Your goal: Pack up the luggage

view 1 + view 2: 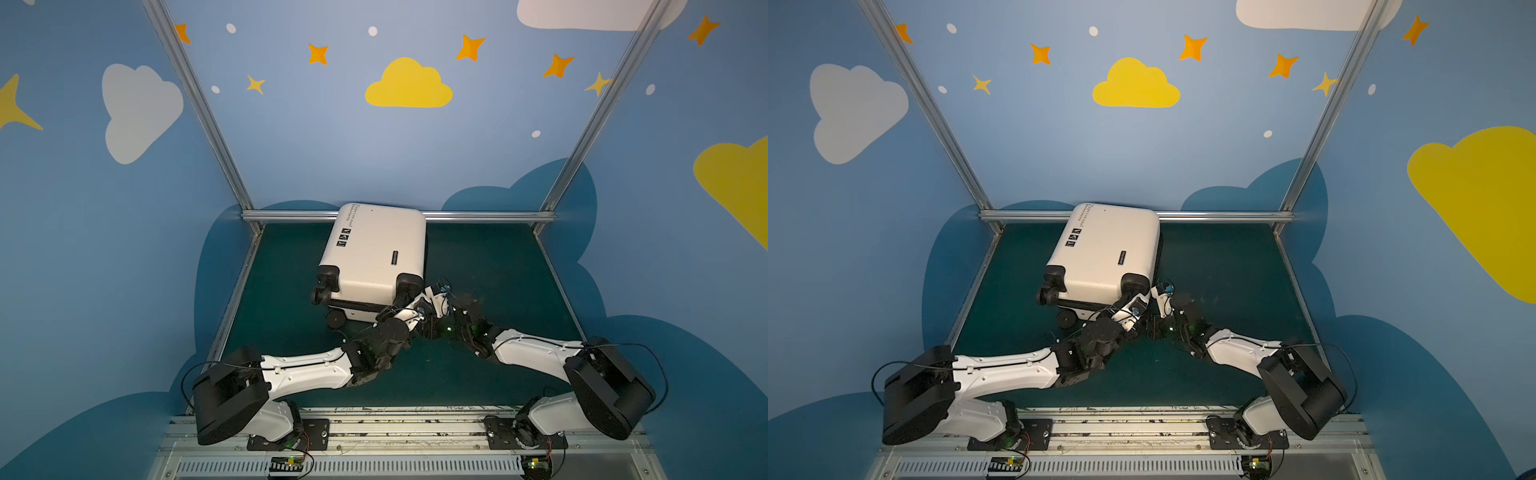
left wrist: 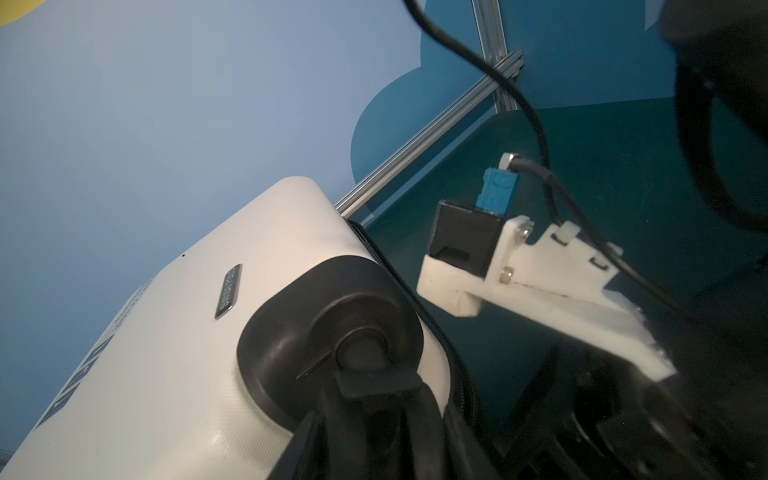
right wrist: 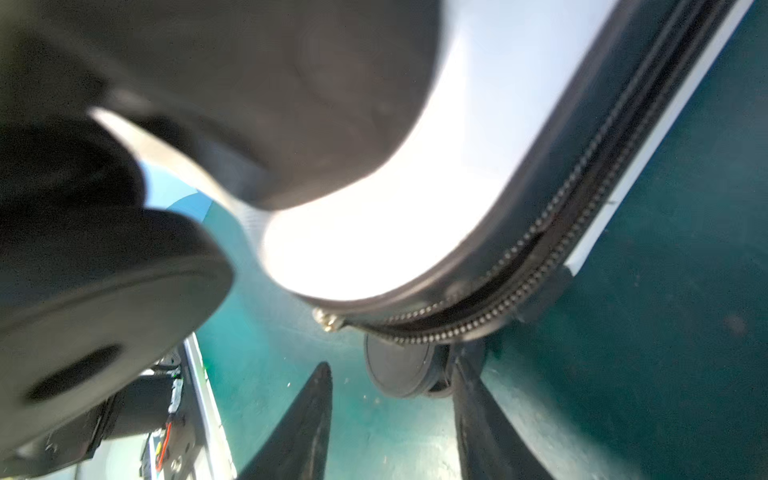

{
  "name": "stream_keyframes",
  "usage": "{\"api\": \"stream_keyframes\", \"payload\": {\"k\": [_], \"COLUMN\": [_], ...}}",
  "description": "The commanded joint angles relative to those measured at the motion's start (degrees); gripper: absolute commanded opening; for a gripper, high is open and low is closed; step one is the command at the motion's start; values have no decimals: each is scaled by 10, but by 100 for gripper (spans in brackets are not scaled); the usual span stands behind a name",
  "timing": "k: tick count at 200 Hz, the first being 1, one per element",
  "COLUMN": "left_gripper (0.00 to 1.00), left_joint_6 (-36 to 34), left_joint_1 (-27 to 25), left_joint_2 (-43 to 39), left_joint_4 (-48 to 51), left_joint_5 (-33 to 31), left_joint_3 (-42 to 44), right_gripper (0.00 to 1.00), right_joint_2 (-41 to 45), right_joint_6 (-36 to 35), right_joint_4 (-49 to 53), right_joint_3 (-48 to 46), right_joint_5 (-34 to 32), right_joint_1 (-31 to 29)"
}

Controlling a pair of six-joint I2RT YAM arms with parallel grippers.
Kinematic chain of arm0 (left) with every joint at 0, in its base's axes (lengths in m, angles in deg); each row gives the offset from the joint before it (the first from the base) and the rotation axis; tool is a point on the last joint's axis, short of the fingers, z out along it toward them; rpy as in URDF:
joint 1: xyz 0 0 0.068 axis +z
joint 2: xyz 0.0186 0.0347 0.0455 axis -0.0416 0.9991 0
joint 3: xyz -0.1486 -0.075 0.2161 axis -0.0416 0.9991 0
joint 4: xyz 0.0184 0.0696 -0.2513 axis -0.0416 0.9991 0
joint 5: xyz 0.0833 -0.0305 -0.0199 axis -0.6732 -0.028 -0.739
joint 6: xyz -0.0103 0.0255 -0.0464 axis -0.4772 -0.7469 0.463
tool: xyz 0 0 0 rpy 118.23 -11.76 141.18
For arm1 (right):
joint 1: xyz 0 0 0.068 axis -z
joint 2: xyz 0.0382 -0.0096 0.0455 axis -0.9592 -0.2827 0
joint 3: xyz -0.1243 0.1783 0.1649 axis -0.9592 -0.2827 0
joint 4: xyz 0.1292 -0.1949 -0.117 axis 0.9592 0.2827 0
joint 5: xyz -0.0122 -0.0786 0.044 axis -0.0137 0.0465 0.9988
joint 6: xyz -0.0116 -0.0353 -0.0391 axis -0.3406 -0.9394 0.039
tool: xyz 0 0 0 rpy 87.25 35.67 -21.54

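The cream-white luggage (image 1: pixel 374 249) (image 1: pixel 1104 253) lies flat on the green mat, lid down, wheels toward the arms. My left gripper (image 2: pixel 374 407) (image 1: pixel 405 299) is shut on its upper near-right wheel (image 2: pixel 365 328), one finger on each side of the caster. My right gripper (image 3: pixel 390 370) hangs low beside that same corner, open, with the lower wheel showing between its fingers. One of its fingertips (image 3: pixel 461 374) sits next to the lower wheel (image 3: pixel 399 370). The black zipper band (image 3: pixel 582 199) gapes slightly at the corner, and the metal slider (image 3: pixel 328 323) rests at the end of that gap.
The mat (image 1: pixel 498 270) is walled on three sides by blue panels, with an aluminium rail (image 1: pixel 478 216) along the back just behind the luggage. The two wrists crowd each other at the luggage's near right corner. The arm bases stand on a metal rail (image 1: pixel 395 419) at the front.
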Motion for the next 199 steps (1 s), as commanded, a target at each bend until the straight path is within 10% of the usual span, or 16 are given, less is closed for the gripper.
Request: {"api": "stream_keyframes", "payload": {"k": [1, 145, 199], "left_gripper": [24, 24, 24], "left_joint_6": [9, 18, 19], "left_joint_1": [-10, -12, -12], "left_joint_2": [-17, -21, -24], "left_joint_4": [-7, 0, 0], "left_joint_5": [60, 57, 55], "left_joint_3": [-23, -21, -18], "right_gripper": [46, 10, 24], "right_joint_2": [-13, -37, -35], "right_joint_6": [16, 37, 38], "right_joint_4": [-42, -75, -79], "right_joint_3": [7, 25, 29], "right_joint_5": [-19, -29, -25], "right_joint_1": [-9, -26, -29]}}
